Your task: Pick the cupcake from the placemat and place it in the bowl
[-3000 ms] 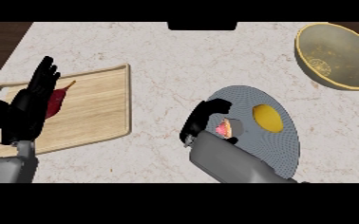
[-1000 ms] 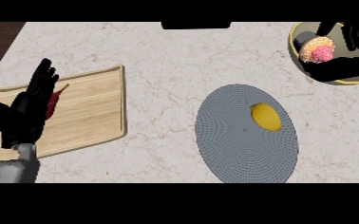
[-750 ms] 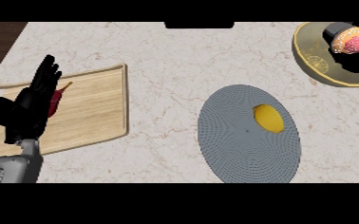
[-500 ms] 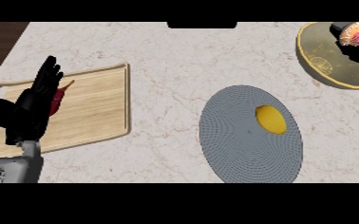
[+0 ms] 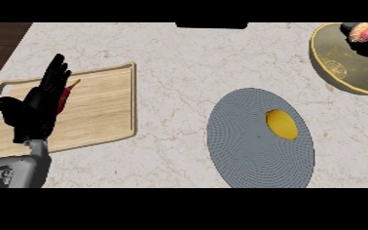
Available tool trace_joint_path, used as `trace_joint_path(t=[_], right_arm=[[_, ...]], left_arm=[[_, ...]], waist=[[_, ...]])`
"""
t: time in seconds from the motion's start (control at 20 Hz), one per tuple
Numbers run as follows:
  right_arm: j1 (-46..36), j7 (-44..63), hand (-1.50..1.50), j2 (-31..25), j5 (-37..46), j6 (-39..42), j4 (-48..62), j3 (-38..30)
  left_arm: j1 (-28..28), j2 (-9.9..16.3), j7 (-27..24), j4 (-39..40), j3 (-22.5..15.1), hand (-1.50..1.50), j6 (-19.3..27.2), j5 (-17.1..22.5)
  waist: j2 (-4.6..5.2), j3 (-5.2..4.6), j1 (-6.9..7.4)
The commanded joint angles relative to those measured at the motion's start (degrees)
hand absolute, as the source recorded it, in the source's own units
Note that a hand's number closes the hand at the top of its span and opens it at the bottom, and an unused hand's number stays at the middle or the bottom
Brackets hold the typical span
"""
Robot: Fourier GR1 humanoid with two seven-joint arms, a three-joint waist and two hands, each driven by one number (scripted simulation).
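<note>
The pink-frosted cupcake (image 5: pixel 359 32) sits over the inside of the yellow-rimmed bowl (image 5: pixel 332 64) at the top right, cut off by the view's edge. Black fingers of my right hand (image 5: pixel 350 27) curl round it; the remainder of that hand is out of view. I cannot tell whether the cupcake touches the bowl's bottom. The round grey placemat (image 5: pixel 251 146) lies at the lower right, carrying only a yellow lemon (image 5: pixel 282 124). My left hand (image 5: pixel 39 109) rests open over the wooden board at the left, fingers up.
A wooden cutting board (image 5: pixel 101 107) lies at the left with a red pepper (image 5: pixel 67 93) partly hidden behind my left hand. A dark object (image 5: pixel 212 25) sits at the counter's back edge. Bare marble counter spreads between board and placemat.
My right hand has carried the cupcake from the placemat up to the bowl. Over the last second hand and cupcake slid to the view's right edge. The left hand drifted slightly to the right.
</note>
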Motion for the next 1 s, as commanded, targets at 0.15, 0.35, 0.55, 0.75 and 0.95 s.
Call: trace_joint_path(t=[0.15, 0.35, 0.55, 0.75, 0.95], right_arm=[[-7.4, -10.7, 1.5, -0.9, 3.0, -7.7, 19.9, -1.5], [-4.7, -1.2, 1.5, -4.5, 7.4, -1.1, 26.0, 1.4], [-6.8, -7.9, -1.5, -5.7, 7.8, 1.7, 30.4, 1.7], [-7.3, -14.4, -1.5, -7.6, 1.8, 7.3, 32.6, -3.9], [-8.7, -15.7, -1.5, -7.5, -8.7, 9.5, 34.5, -14.3]], left_arm=[[-3.6, -1.2, 1.4, 0.5, -1.1, 0.0, 0.8, -1.8], [-2.2, -0.8, -0.2, 0.8, -0.4, 0.0, -1.0, 0.0], [-2.8, -0.1, 0.3, 0.7, 0.5, 0.0, -1.5, 0.3], [-1.4, -0.5, -1.6, 1.5, 0.4, 0.0, -1.3, -0.4], [-1.2, -0.5, 0.1, -0.3, 0.5, 0.0, -1.3, 0.3]], waist=[[0.6, 0.09, 1.05], [1.08, 0.13, 1.96], [1.0, 0.2, 2.28], [1.02, 0.26, 1.72], [0.85, 0.43, 1.5]])
